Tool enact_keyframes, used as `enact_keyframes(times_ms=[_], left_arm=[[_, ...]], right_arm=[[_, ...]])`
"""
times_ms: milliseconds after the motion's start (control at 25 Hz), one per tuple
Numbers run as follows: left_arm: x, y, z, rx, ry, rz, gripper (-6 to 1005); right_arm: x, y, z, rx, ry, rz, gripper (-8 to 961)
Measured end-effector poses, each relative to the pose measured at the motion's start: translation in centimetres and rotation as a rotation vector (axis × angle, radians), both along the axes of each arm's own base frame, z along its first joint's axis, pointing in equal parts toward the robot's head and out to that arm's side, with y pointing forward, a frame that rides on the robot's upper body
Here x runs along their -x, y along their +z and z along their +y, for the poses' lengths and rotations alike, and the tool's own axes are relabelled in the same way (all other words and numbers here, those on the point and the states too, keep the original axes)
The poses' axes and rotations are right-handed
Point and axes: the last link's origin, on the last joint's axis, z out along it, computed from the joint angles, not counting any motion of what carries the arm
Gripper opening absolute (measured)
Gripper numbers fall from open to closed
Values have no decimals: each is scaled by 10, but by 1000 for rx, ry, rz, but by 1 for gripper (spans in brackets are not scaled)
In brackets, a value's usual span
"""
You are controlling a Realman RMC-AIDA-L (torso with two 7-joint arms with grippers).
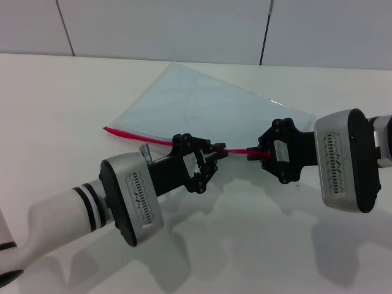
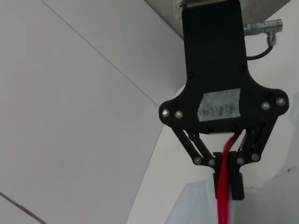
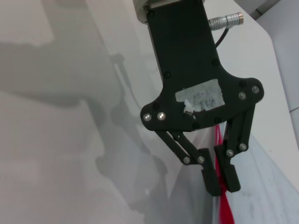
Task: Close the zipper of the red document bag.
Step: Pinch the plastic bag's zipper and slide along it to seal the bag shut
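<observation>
The red document bag [image 1: 202, 104] lies on the white table, a translucent pale blue-grey pouch with a raised red near edge. That edge is the zipper [image 1: 153, 139], running from the bag's left corner toward the right. My left gripper [image 1: 217, 153] is shut on the zipper about two thirds along, lifting it slightly. Just to its right, my right gripper [image 1: 252, 153] is also shut on the strip. In the left wrist view the gripper [image 2: 229, 182] pinches the red zipper [image 2: 225, 205]. The right wrist view shows the right gripper [image 3: 219, 175] clamped on the zipper [image 3: 226, 210].
The white table [image 1: 61, 98] stretches around the bag on all sides. A panelled wall [image 1: 153, 27] rises right behind the bag's far corner. The forearms reach in from the near left and the right, their shadows falling on the table in front.
</observation>
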Motion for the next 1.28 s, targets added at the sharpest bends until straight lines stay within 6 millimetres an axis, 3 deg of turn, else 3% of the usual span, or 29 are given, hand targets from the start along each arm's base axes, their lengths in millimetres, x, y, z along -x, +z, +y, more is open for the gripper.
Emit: enact_keyframes(times_ms=[680, 1280], left_arm=[[3, 1, 0, -5, 9, 2, 80], [24, 3, -16, -18, 84, -9, 79]], right_arm=[[-1, 0, 1, -6, -1, -2, 120], [-13, 18, 8, -72, -61, 35, 128]])
